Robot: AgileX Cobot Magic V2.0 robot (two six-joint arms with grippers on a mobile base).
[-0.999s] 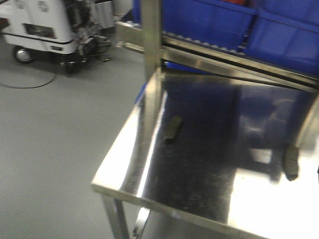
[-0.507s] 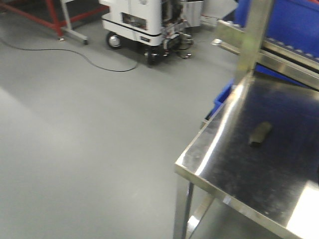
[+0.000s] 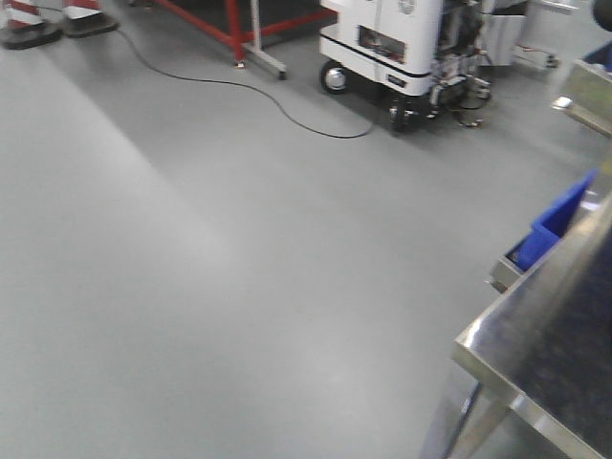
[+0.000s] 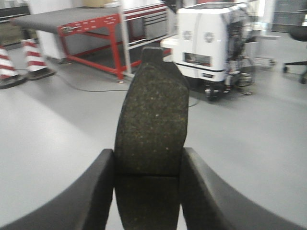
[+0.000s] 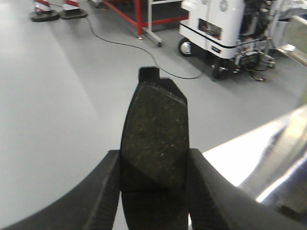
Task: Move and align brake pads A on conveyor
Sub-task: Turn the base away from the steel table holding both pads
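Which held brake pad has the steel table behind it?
The dark grey curved pad between the right fingers; the left fingers' pad has grey floor behind.

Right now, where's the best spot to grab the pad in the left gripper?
Come from its near end and pinch the brake pad across its two long edges, like the left gripper does: that's its narrow way.

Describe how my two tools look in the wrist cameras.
The left tool has two thick, matte black fingers, smoothly curved with rounded tips. The right tool has the same black curved pair. No arm links show in either wrist view.
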